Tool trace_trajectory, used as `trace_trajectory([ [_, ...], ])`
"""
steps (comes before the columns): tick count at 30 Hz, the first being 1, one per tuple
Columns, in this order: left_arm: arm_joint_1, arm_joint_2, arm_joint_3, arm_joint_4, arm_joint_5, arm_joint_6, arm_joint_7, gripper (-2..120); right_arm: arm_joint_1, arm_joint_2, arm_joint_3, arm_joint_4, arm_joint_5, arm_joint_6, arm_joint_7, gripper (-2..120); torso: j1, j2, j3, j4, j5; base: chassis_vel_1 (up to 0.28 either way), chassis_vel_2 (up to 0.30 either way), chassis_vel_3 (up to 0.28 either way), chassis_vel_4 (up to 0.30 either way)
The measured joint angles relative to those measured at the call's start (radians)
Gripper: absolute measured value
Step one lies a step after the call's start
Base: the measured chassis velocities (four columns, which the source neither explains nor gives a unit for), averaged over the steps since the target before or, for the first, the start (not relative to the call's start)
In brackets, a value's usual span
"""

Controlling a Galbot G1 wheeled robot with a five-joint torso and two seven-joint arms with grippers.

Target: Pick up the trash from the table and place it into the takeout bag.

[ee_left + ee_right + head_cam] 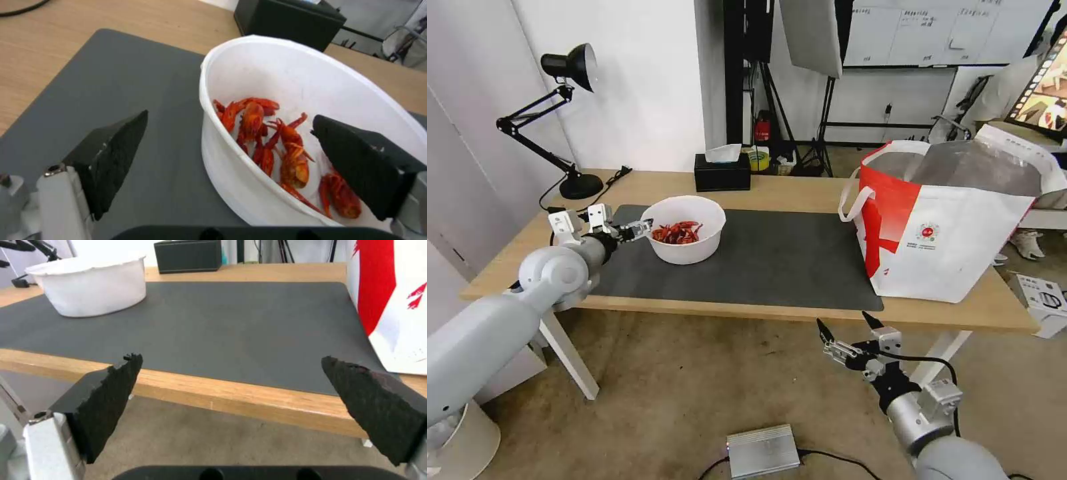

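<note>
One spread left hand (229, 143) straddles the white bowl (285, 83) rim; a thin-wall pinch could tip crayfish shells (276, 146) out. Right hand (850, 333) idles spread in front of the worktop (800, 193).

The bowl (688, 227) is set on the mat (774, 260) near its left end, with the tissue box (722, 172) behind it at the table's (800, 190) back edge. The takeout bag (947, 220) is placed at the right end, the lamp (564, 120) at the back-left corner.
</note>
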Motion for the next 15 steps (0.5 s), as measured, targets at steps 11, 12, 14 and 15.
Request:
trace_trajectory([
  [11,-0.058,-0.030,0.060,0.055,0.000,0.010,-0.009,100,0.000,0.000,0.000,0.000,0.000,0.000,0.000,100,0.000,0.000,0.000,0.0000,0.0001,0.000,0.000,0.000,0.000],
  [12,-0.061,-0.035,0.062,0.059,-0.003,0.022,-0.014,100,0.000,0.000,0.000,0.000,0.000,0.000,0.000,100,0.000,0.000,0.000,0.0000,0.0000,0.000,0.000,0.000,0.000],
  [14,-0.062,-0.038,0.063,0.061,-0.007,0.036,-0.015,100,0.000,0.000,0.000,0.000,0.000,0.000,0.000,100,0.000,0.000,0.000,0.0000,0.0000,0.000,0.000,0.000,0.000],
  [15,-0.065,-0.043,0.064,0.063,-0.010,0.046,-0.017,100,0.000,0.000,0.000,0.000,0.000,0.000,0.000,100,0.000,0.000,0.000,0.0000,0.0001,0.000,0.000,0.000,0.000],
])
